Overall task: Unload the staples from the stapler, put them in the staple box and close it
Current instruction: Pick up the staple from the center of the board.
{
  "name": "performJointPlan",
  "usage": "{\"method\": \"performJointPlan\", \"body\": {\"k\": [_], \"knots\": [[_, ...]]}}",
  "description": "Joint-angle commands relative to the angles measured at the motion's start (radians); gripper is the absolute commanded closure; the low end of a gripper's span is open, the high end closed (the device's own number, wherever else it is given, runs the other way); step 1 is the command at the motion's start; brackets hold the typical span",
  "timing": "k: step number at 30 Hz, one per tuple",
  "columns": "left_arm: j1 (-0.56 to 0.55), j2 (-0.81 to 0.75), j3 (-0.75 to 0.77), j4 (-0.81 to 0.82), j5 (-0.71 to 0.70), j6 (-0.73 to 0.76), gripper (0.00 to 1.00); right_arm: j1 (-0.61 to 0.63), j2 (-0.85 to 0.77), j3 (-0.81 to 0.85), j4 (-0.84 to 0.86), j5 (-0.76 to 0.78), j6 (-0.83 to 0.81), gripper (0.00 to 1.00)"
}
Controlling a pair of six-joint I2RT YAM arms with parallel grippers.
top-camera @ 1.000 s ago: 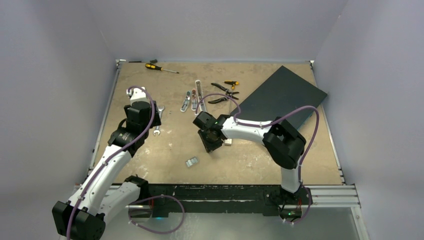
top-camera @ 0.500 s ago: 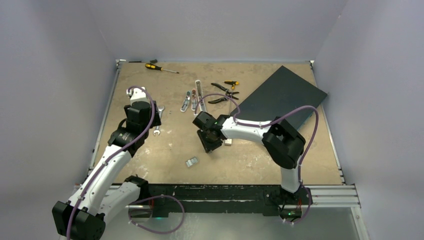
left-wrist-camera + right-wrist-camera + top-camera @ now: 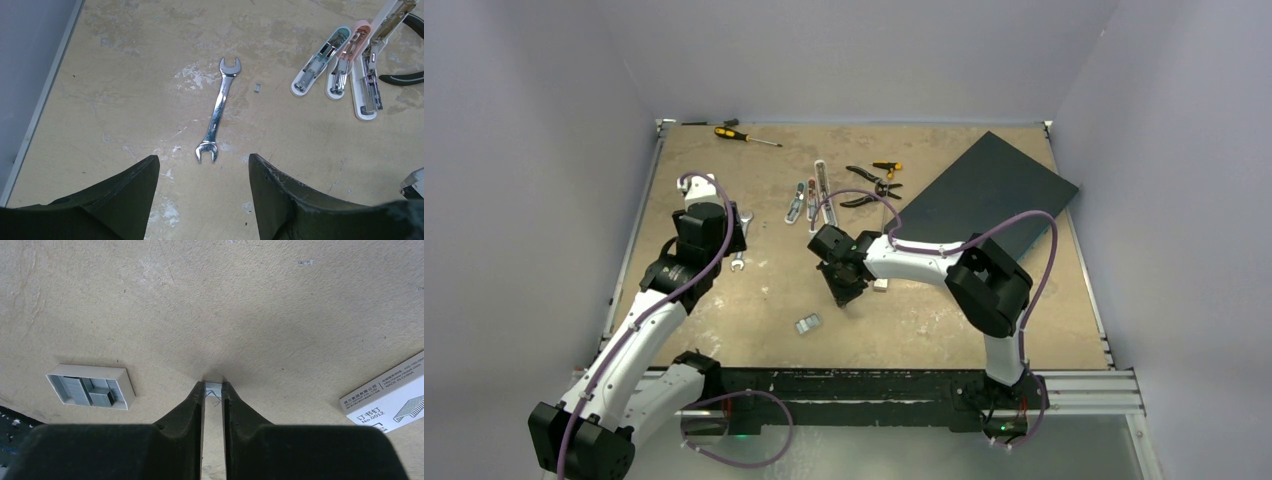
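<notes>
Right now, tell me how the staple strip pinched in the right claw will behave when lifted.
The staple strip is narrower than the fingertips, so probably very light. It looks like joined metal staples, so likely stiff but apt to break apart under a hard squeeze. Only the very tips of the right claw hold it, so it may slip or twist out.

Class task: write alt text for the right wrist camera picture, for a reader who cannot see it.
The right tool pinches a short strip of staples between its fingertips, down at the beige table. To the left lies a small open tray holding more staple strips; a printed white box shows at the right edge.
</notes>
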Motion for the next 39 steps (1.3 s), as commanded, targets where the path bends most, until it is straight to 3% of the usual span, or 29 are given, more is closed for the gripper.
{"method": "performJointPlan", "body": {"k": [1,20,39], "knots": [[-0.007,-0.007,-0.005,0.035,0.006,0.011,0.36,0.009,0.027,0.006,-0.059,0.036,-0.01,0.84],[-0.007,-0.007,-0.006,0.035,0.008,0.011,0.36,0.009,-0.075,0.061,-0.03,0.043,0.003,0.84],[-0.008,-0.009,-0.006,0.036,0.007,0.011,0.35,0.09,-0.04,0.089,0.046,-0.138,0.051,0.84]]}}
